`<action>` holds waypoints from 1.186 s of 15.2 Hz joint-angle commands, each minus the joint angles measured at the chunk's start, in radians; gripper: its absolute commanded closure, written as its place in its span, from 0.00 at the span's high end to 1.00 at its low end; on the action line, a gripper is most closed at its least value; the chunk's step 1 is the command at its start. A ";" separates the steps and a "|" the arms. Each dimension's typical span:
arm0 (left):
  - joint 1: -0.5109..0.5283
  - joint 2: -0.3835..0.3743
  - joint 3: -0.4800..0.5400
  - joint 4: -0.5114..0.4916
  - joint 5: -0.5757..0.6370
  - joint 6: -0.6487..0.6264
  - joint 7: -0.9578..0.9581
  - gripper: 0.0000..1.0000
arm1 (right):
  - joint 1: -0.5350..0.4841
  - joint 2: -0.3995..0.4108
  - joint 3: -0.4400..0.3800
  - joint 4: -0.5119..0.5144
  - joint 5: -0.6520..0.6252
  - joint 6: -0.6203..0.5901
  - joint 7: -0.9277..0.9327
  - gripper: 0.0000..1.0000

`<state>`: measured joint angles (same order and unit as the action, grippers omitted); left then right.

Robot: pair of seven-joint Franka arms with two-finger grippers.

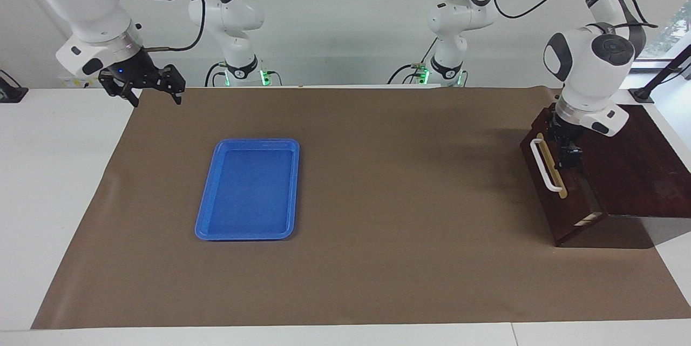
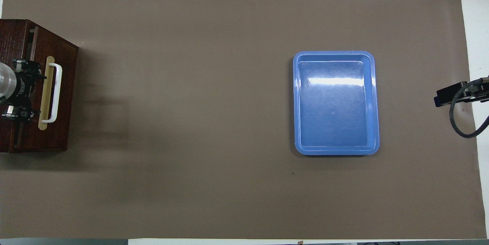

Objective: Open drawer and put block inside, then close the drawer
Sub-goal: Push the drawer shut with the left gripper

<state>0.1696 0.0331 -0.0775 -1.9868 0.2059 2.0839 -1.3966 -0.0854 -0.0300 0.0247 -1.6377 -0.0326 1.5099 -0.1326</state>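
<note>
The dark brown drawer point(image 1: 546, 190) point(image 2: 63, 84) sits pushed almost fully into its cabinet point(image 1: 634, 160), at the left arm's end of the table. Only a thin pale sliver of its side shows. Its white bar handle point(image 1: 542, 165) point(image 2: 55, 92) faces the middle of the table. My left gripper point(image 1: 567, 153) point(image 2: 18, 91) is open, its fingers down at the top edge of the drawer's front panel, just on the cabinet's side of the handle. The block is hidden. My right gripper point(image 1: 147, 90) point(image 2: 445, 98) waits open in the air over the mat's edge at the right arm's end.
A flat blue tray point(image 1: 208, 211) point(image 2: 374, 103) lies on the brown mat point(image 1: 388, 184) toward the right arm's end, with nothing in it. White table surface borders the mat.
</note>
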 commanded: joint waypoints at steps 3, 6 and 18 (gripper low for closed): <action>0.033 0.001 -0.002 -0.009 0.027 0.013 0.037 1.00 | -0.010 -0.016 0.009 -0.011 -0.016 -0.013 0.015 1.00; 0.025 0.002 -0.004 0.005 0.027 -0.004 0.039 1.00 | -0.010 -0.016 0.009 -0.011 -0.016 -0.013 0.015 1.00; -0.090 -0.148 -0.024 0.111 -0.207 -0.307 0.704 1.00 | -0.010 -0.016 0.009 -0.011 -0.015 -0.013 0.015 1.00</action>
<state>0.0992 -0.1067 -0.1122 -1.8973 0.0156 1.8382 -0.8440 -0.0854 -0.0300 0.0247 -1.6377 -0.0326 1.5099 -0.1326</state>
